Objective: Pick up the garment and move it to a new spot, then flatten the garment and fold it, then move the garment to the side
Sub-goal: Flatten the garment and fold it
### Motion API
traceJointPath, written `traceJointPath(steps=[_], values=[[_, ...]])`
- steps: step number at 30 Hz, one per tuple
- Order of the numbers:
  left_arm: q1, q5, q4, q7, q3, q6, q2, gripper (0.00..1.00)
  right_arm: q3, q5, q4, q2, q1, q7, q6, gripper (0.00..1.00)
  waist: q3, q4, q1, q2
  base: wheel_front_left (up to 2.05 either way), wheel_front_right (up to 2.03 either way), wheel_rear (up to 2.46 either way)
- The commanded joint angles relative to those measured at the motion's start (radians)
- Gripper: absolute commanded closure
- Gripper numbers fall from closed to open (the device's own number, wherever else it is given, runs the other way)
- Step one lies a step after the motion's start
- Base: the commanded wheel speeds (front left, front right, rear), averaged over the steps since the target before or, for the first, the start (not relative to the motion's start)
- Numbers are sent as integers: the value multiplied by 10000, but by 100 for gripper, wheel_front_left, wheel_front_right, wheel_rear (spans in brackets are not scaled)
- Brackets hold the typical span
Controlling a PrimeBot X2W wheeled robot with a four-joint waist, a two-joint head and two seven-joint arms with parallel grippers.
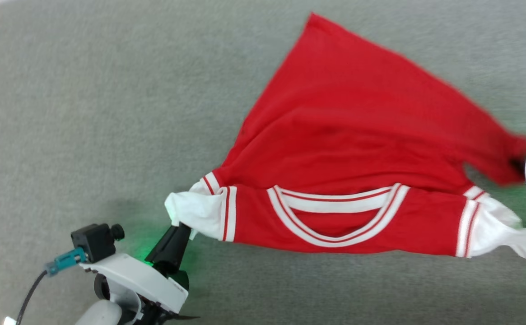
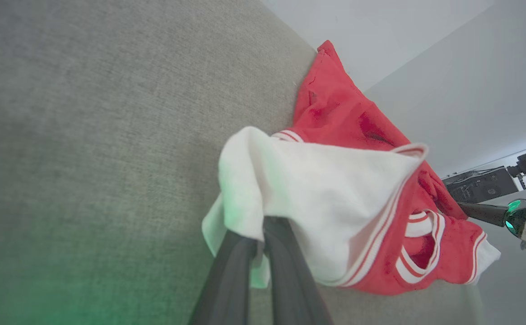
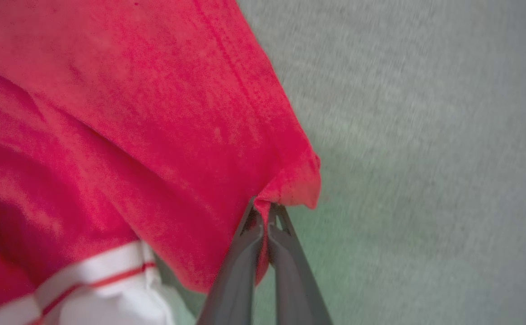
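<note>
Currently, one red jersey point(image 1: 348, 135) lies spread across one grey upholstered surface point(image 1: 86, 113), neckline side nearest the robot. It has two white sleeves and one striped neckline point(image 1: 335, 204). Two grippers engage it.

Left gripper point(image 1: 179, 225): fingers closed on the end of the left white sleeve point(image 1: 190, 212).

Right gripper point(image 3: 265, 210): fingers closed on a red hem corner.

Head view gives the full jersey outline. Left wrist view adds a pale wall point(image 2: 425, 45) beyond the surface edge. Right wrist view resolves the pinched hem fold, with some motion blur.
</note>
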Motion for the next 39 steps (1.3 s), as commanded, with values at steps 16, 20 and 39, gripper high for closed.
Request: traceJointPath(steps=[16, 20, 39], values=[[463, 105, -579, 167, 48, 462, 453, 100, -292, 1194, -4348, -118, 5835, 2241, -15, 100, -924, -1272, 0, -1, 0, 0, 0], [446, 114, -642, 206, 72, 482, 508, 100, 168, 1404, -4301, -94, 6140, 1985, -15, 100, -867, -1342, 0, -1, 0, 0, 0], [-38, 205, -515, 232, -173, 251, 214, 100, -1331, 79, -5388, -239, 2551, 251, -15, 0, -354, -739, 0, -1, 0, 0, 0]])
